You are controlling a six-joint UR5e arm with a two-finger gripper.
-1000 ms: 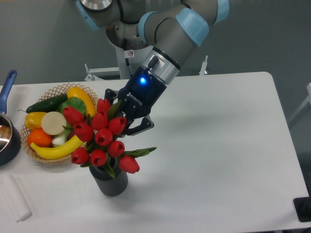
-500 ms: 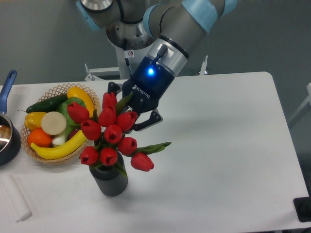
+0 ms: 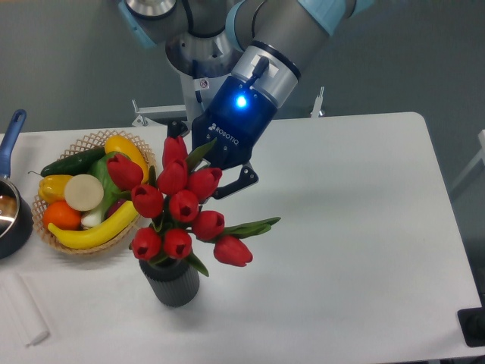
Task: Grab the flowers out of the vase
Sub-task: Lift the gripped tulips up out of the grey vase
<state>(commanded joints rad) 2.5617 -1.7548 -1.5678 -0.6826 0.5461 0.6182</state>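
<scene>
— Looking at the vase (image 3: 173, 282) first: where is it sitting?

— It is standing upright on the white counter (image 3: 341, 227), toward the front left. The flowers (image 3: 179, 208) are rising out of its mouth, so their stems are still sitting inside it. The red buds are spreading much wider than the vase and leaning up and a little to the right, with one bud and a green leaf sticking out to the right above the vase.

— And the gripper (image 3: 203, 176)?

— It is hanging behind and above the vase, tilted down to the left, with a blue light glowing on its dark body. The buds are covering most of its tip. One dark finger is showing just right of the upper buds, and a bit of another is peeking out at the upper left, so the fingers are sitting on either side of the top of the bunch. Whether they are pressing on the flowers or standing apart from them, I cannot tell.

— Anything else near the vase?

— A basket (image 3: 91, 144) of fruit and vegetables is lying to the left behind it, and a pan (image 3: 11, 205) is poking in at the left edge beyond that.
</scene>
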